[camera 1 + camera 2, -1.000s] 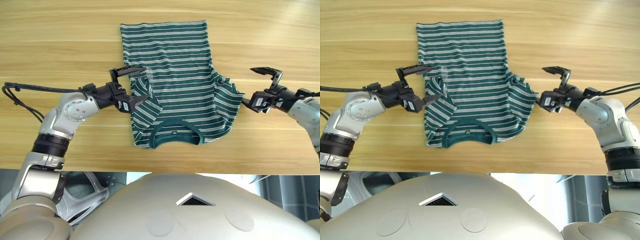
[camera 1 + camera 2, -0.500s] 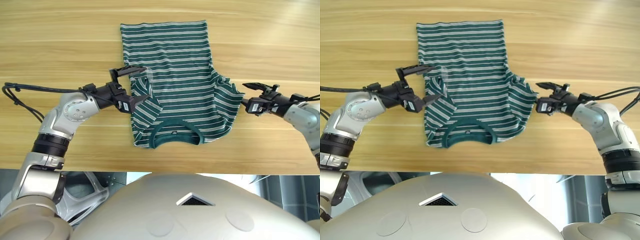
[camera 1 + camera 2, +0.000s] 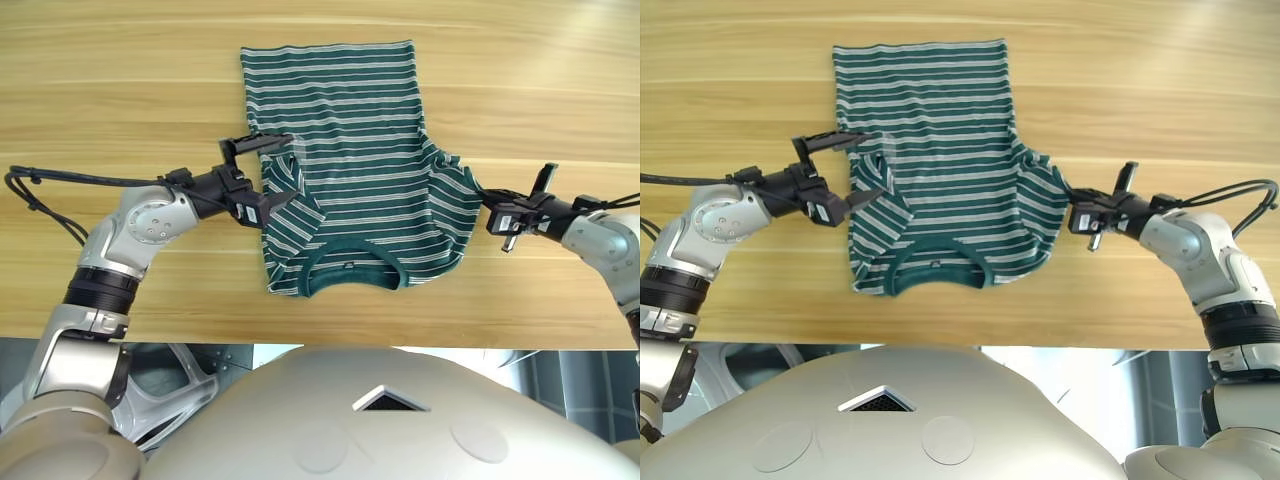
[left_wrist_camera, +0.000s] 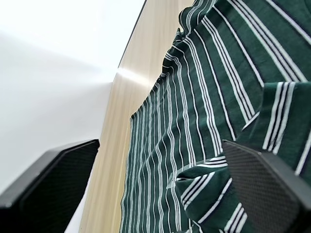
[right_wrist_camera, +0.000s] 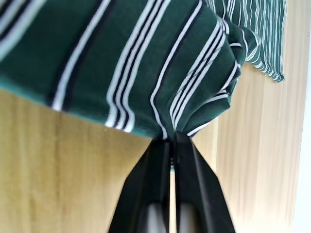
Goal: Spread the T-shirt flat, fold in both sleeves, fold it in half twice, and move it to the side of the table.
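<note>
Spread a second ago, my right gripper (image 3: 488, 204) is now pinching the T-shirt (image 3: 345, 140) sleeve (image 3: 455, 185) at three o'clock for folding in; my left gripper (image 3: 288, 165) is staying spread.

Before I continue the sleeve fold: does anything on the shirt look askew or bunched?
Yes. On the T-shirt, the right sleeve is bunched into a wrinkled lump where the shut right end effector pinches it; the left sleeve lies folded diagonally over the body, not square.

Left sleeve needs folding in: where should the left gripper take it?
Probably the outer folded edge of the sleeve, coming from the robot's left, low over the table: that rumpled edge faces the open left gripper.
</note>
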Robot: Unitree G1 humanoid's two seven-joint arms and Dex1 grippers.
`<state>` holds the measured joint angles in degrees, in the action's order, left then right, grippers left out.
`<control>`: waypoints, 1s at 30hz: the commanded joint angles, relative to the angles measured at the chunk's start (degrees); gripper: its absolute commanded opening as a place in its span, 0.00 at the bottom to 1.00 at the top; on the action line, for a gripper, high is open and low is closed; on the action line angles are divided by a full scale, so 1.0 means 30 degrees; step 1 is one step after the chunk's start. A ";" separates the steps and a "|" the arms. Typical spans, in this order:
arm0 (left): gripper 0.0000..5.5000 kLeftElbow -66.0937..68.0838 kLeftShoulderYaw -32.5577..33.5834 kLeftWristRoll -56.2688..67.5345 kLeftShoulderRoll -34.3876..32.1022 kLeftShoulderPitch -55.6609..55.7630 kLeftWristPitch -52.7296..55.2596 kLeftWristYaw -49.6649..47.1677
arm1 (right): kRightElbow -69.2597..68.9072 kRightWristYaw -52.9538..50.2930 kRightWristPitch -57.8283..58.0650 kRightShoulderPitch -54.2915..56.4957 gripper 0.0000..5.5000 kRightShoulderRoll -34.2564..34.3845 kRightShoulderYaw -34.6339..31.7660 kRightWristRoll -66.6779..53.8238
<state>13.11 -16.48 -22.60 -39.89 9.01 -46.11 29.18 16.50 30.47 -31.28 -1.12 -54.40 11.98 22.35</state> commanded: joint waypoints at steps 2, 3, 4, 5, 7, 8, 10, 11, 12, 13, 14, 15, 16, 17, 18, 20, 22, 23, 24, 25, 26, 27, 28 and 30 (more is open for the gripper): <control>0.86 0.0019 -0.0046 -0.0244 0.0075 0.0222 -0.0008 -0.0204 | -0.1240 0.0273 -0.0176 -0.0404 0.00 0.0108 -0.0580 -0.0967; 0.86 0.0028 -0.0047 -0.0260 0.0085 0.0219 -0.0010 -0.0217 | -0.1538 0.0297 -0.0239 -0.0523 0.00 0.0046 -0.0739 -0.1163; 0.86 0.0035 -0.0046 -0.0272 0.0091 0.0216 -0.0013 -0.0228 | -0.1795 0.0310 -0.0269 -0.0645 0.00 -0.0001 -0.0884 -0.1322; 0.86 0.0044 -0.0051 -0.0285 0.0106 0.0219 -0.0005 -0.0240 | -0.2026 0.0264 -0.0322 -0.0739 0.00 -0.0040 -0.1048 -0.1443; 0.86 0.0081 -0.0079 -0.0322 0.0141 0.0236 -0.0007 -0.0266 | -0.2445 0.0166 -0.0312 -0.0862 0.00 -0.0046 -0.1411 -0.1577; 0.86 0.0109 -0.0099 -0.0344 0.0160 0.0247 -0.0018 -0.0278 | -0.2595 0.0138 -0.0303 -0.0897 0.00 -0.0033 -0.1559 -0.1604; 0.86 0.0146 -0.0105 -0.0386 0.0191 0.0258 -0.0031 -0.0292 | -0.2871 0.0208 -0.0371 -0.0975 0.00 0.0016 -0.1837 -0.1892; 0.86 0.0191 -0.0111 -0.0414 0.0214 0.0275 -0.0040 -0.0308 | -0.2927 0.0262 -0.0412 -0.0966 0.00 0.0038 -0.1932 -0.2009; 0.86 0.0213 -0.0111 -0.0433 0.0230 0.0287 -0.0040 -0.0322 | -0.2960 0.0304 -0.0418 -0.0931 0.00 0.0052 -0.2005 -0.2066; 0.86 0.0261 -0.0128 -0.0437 0.0251 0.0337 -0.0052 -0.0316 | -0.2985 0.0323 -0.0397 -0.0911 0.00 0.0062 -0.2053 -0.2085; 0.86 0.0298 -0.0132 -0.0461 0.0265 0.0373 -0.0054 -0.0329 | -0.3047 0.0352 -0.0370 -0.0851 0.00 0.0094 -0.2051 -0.2086; 0.86 0.0316 -0.0133 -0.0484 0.0271 0.0392 -0.0052 -0.0339 | -0.3110 0.0378 -0.0372 -0.0810 0.00 0.0126 -0.2044 -0.2090; 0.86 0.0361 -0.0140 -0.0507 0.0276 0.0421 -0.0068 -0.0347 | -0.3225 0.0455 -0.0404 -0.0783 0.00 0.0167 -0.2014 -0.2156; 0.86 0.0385 -0.0141 -0.0516 0.0278 0.0428 -0.0078 -0.0356 | -0.3315 0.0445 -0.0484 -0.0796 0.00 0.0253 -0.2037 -0.2290; 0.86 0.0409 -0.0145 -0.0530 0.0296 0.0439 -0.0065 -0.0371 | -0.3378 0.0412 -0.0547 -0.0766 0.00 0.0346 -0.2076 -0.2414; 0.86 0.0526 -0.0178 -0.0548 0.0349 0.0503 -0.0075 -0.0408 | -0.3629 0.0333 -0.0602 -0.0704 0.00 0.0572 -0.2107 -0.2595; 0.86 0.0655 -0.0204 -0.0582 0.0368 0.0551 -0.0108 -0.0476 | -0.3839 0.0553 -0.0472 -0.0332 0.00 0.0861 -0.1726 -0.2384; 0.86 0.0704 -0.0205 -0.0599 0.0368 0.0562 -0.0129 -0.0507 | -0.3962 0.0687 -0.0404 -0.0141 0.00 0.0996 -0.1536 -0.2254; 0.86 0.0733 -0.0205 -0.0612 0.0361 0.0568 -0.0135 -0.0540 | -0.4133 0.0814 -0.0358 -0.0007 0.00 0.1086 -0.1393 -0.2199; 0.86 0.0814 -0.0230 -0.0638 0.0367 0.0625 -0.0151 -0.0573 | -0.4331 0.0895 -0.0319 0.0066 0.00 0.1154 -0.1310 -0.2219; 0.86 0.0869 -0.0251 -0.0657 0.0374 0.0668 -0.0158 -0.0601 | -0.4508 0.0967 -0.0256 0.0128 0.00 0.1213 -0.1265 -0.2250; 0.86 0.0904 -0.0268 -0.0665 0.0377 0.0696 -0.0160 -0.0626 | -0.4658 0.1043 -0.0204 0.0195 0.00 0.1276 -0.1238 -0.2264; 0.86 0.0933 -0.0285 -0.0666 0.0383 0.0710 -0.0164 -0.0641 | -0.4815 0.1152 -0.0144 0.0311 0.00 0.1367 -0.1178 -0.2268; 0.86 0.0986 -0.0299 -0.0704 0.0419 0.0710 -0.0172 -0.0696 | -0.5097 0.1369 -0.0013 0.0611 0.00 0.1576 -0.0977 -0.2170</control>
<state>15.67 -17.17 -24.49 -38.77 10.06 -46.27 27.68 2.28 33.63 -31.98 -1.06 -50.25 8.50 15.21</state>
